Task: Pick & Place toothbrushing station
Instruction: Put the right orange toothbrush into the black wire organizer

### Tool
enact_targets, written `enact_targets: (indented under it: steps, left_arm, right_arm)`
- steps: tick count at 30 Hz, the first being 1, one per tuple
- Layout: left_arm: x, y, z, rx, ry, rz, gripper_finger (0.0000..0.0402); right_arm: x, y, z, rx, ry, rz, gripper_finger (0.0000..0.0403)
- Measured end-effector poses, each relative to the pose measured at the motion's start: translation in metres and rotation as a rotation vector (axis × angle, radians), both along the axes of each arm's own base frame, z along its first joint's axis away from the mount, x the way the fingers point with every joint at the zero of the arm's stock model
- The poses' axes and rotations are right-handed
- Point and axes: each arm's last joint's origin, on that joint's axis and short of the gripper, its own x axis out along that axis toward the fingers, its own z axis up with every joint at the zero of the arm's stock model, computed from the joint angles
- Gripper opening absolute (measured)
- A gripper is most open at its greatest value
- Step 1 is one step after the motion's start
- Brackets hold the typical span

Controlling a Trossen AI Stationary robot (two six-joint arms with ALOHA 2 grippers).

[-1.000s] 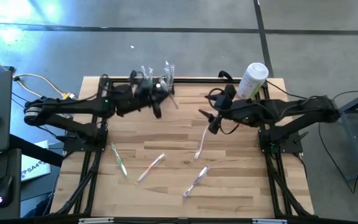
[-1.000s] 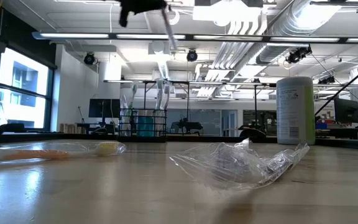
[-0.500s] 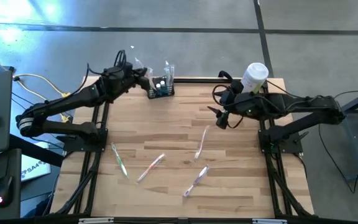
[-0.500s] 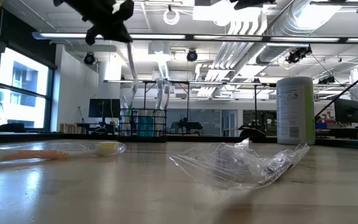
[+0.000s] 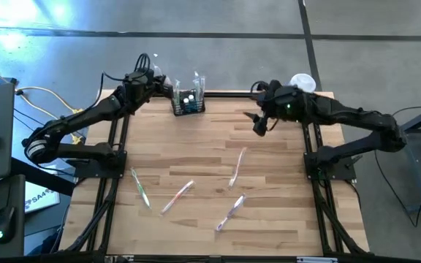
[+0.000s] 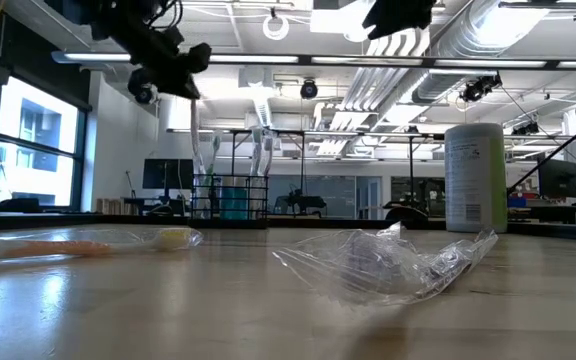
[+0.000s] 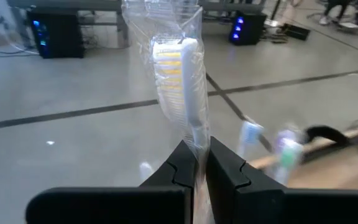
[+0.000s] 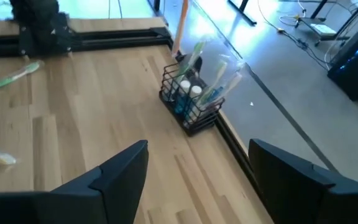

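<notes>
Overhead, the left claw (image 7: pixel 194 163) pinched a wrapped toothbrush (image 7: pixel 179 74) beside the toothbrushing station (image 5: pixel 188 104); it probably needed lowering vertically into a free compartment. The right claw (image 8: pixel 197 168) gaped wide, empty.

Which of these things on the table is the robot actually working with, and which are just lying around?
In use:
- black wire rack, wrapped toothbrushes standing in it
- wrapped toothbrush, pinched by the left gripper
- loose wrapped toothbrushes on the table
- right gripper, open, empty

Lying about:
- white cylindrical container
</notes>
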Motion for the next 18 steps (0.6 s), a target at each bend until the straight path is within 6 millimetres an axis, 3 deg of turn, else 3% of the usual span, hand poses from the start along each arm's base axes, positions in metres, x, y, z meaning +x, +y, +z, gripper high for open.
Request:
enact_targets:
  steps: [6, 18]
  left_arm:
    - [0.005, 0.024, -0.012, -0.01, 0.015, -0.038, 0.0011]
    - [0.02, 0.038, -0.031, -0.016, 0.087, -0.047, 0.0011]
  right_arm:
    - [-0.004, -0.018, 0.001, 0.019, -0.023, -0.024, 0.0271]
    - [-0.008, -0.031, 0.001, 0.009, -0.016, -0.049, 0.0271]
